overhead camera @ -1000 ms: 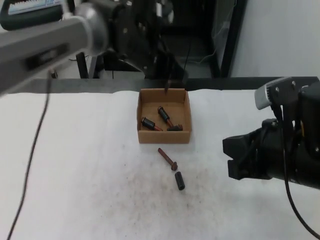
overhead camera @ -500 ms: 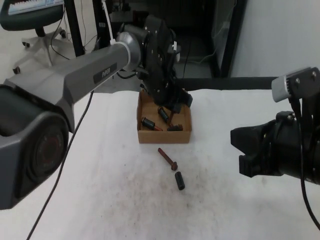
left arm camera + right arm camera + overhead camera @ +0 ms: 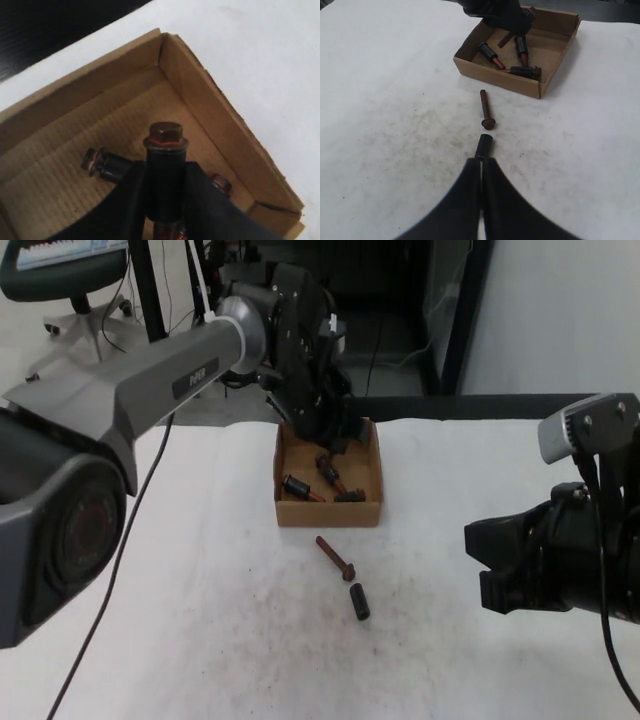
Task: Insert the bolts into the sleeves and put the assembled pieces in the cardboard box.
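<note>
The left gripper (image 3: 337,436) clamps an assembled piece (image 3: 165,150), a rusty hex-flanged bolt in a smooth black sleeve, over the corrugated cardboard box (image 3: 210,110). The pale lettering on its grey arm is too small to read. The right gripper (image 3: 481,167), with fingers pressed together, points at a loose black sleeve (image 3: 484,145). A loose bolt (image 3: 485,108) lies just beyond on the stained white bench cover (image 3: 395,100).

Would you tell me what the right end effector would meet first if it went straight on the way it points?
Probably the loose black sleeve, just ahead of the right end effector; the bare bolt lies beyond.
</note>
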Controlling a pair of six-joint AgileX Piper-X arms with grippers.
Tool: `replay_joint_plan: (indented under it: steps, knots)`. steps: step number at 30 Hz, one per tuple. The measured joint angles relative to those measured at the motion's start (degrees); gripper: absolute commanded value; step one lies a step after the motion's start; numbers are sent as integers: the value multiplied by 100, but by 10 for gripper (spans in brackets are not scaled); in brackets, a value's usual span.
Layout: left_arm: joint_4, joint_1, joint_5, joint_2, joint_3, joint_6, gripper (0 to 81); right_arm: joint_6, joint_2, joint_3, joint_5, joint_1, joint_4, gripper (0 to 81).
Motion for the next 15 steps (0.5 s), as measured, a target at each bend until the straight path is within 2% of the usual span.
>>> replay_joint_plan:
  steps: [3,5,7,15]
  knots:
    - [-37,43,0,0,0,102,194,0,0,0,0,0,38,8]
    - [-50,61,0,0,0,132,339,0,0,0,0,0,39,8]
    - [-50,78,-10,0,0,155,427,0,0,0,0,0,39,8]
    - [-14,85,-175,-40,0,185,432,0,0,0,0,0,39,8]
